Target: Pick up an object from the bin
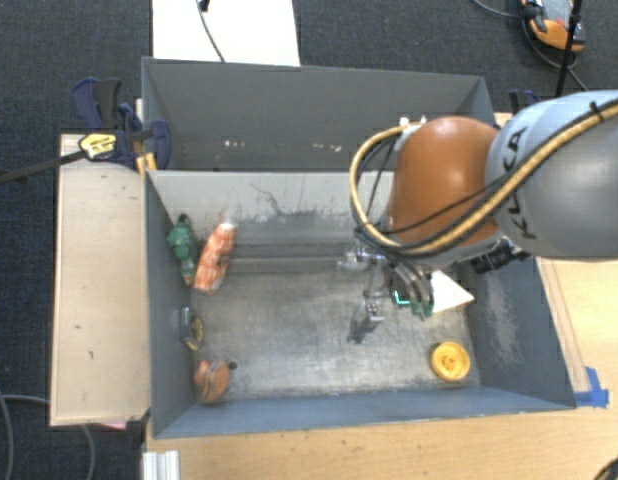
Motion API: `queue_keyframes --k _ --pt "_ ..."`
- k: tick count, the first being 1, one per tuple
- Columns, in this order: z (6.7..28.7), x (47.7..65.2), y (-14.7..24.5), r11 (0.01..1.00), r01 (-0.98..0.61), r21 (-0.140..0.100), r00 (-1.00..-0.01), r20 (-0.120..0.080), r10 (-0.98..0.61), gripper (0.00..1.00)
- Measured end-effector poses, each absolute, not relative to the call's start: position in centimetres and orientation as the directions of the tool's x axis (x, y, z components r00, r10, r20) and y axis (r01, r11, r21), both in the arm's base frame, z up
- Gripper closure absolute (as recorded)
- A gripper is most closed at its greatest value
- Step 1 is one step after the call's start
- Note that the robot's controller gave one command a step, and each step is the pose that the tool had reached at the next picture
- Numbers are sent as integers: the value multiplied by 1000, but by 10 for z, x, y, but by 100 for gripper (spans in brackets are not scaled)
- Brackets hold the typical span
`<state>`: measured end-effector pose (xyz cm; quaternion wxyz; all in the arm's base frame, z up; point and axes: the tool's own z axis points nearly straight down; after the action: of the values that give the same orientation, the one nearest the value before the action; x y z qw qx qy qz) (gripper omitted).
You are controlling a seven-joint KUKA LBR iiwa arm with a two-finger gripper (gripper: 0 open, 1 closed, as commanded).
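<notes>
Grey metal bin (289, 128) on light wooden surface | end effector (374, 313) over bare floor right of centre, grip state cannot be told | yellow disc (450, 361) near lower-right corner, apart from it

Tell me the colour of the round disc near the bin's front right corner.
The round disc is yellow, in the camera view.

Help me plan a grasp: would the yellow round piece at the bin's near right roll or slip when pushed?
The yellow round piece looks like a low disc lying flat, so it would probably slide rather than roll. It looks small and solid, so it is likely stiff and light.
</notes>
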<state>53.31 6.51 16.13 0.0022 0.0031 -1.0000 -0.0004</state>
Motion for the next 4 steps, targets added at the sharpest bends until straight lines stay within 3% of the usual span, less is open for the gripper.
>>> queue_keyframes --k 1,2,3,4 --pt "165 535 65 1000 -5 1 -1000 -3 -5 0" --pt "163 525 60 997 -78 1 -997 -4 -78 0" --pt "120 523 51 956 -295 -2 -956 -11 -295 0" --pt "98 491 44 898 -439 4 -898 8 -439 0"
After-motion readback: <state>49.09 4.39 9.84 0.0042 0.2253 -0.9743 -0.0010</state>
